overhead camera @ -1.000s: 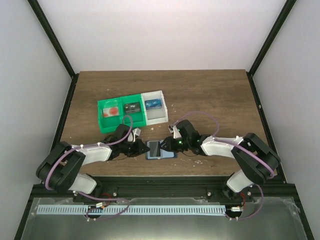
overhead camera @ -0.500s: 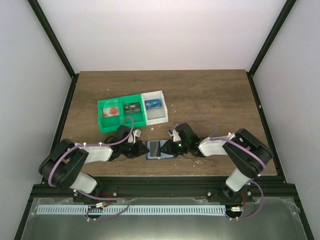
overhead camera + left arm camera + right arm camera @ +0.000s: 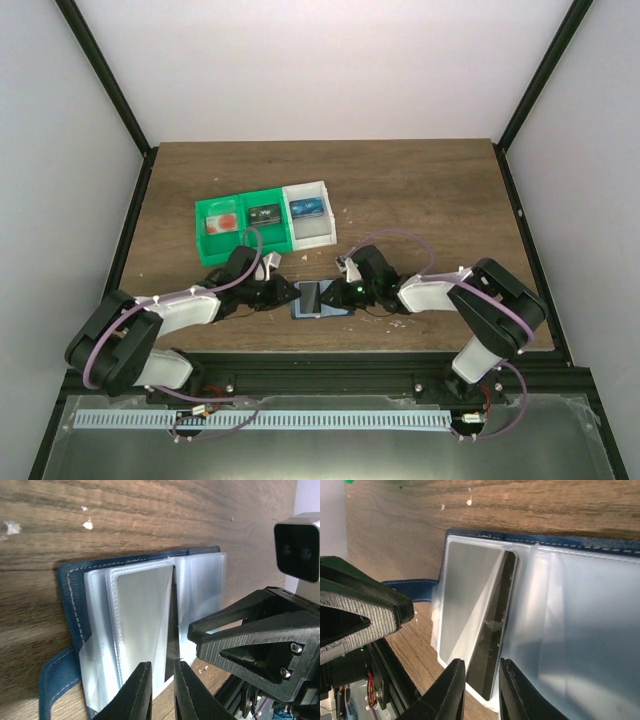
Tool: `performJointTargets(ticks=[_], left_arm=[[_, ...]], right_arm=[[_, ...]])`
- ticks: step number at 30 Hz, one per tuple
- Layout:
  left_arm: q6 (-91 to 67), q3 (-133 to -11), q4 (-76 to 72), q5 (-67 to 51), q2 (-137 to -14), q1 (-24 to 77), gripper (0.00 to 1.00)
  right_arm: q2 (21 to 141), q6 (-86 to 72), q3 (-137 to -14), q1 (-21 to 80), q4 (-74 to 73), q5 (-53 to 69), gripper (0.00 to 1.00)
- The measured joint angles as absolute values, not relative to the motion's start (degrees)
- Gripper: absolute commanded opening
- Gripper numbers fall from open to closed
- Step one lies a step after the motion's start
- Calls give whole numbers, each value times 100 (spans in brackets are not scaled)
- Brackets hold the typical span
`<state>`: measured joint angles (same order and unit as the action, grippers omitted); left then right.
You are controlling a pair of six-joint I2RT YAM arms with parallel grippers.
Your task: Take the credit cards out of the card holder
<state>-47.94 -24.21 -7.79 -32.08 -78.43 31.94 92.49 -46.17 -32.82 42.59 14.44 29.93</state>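
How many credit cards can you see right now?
4. Three lie in the tray, one per compartment: red-spot card, dark card, blue card. The fourth card lies in the card holder. Others may hide in its pockets.

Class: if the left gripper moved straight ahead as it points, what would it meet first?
Likely the dark card, lying flat in the holder, right ahead of the left gripper; depth unclear.

A green-and-white three-compartment plastic tray (image 3: 230, 252) sits left of centre on the brown wooden table (image 3: 420, 190); small white specks (image 3: 88, 525) dot the wood.
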Motion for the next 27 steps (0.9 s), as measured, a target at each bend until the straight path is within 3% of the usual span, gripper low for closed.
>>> performJointTargets(ticks=[18, 27], left_arm=[[-4884, -2373, -1192, -3371, -8436, 3194, 2], [-4880, -2268, -1369, -3374, -8519, 3194, 0]], right_arm=[[9266, -4619, -3295, 4263, 1424, 3002, 20], [9439, -4637, -3301, 4263, 1559, 3050, 18]])
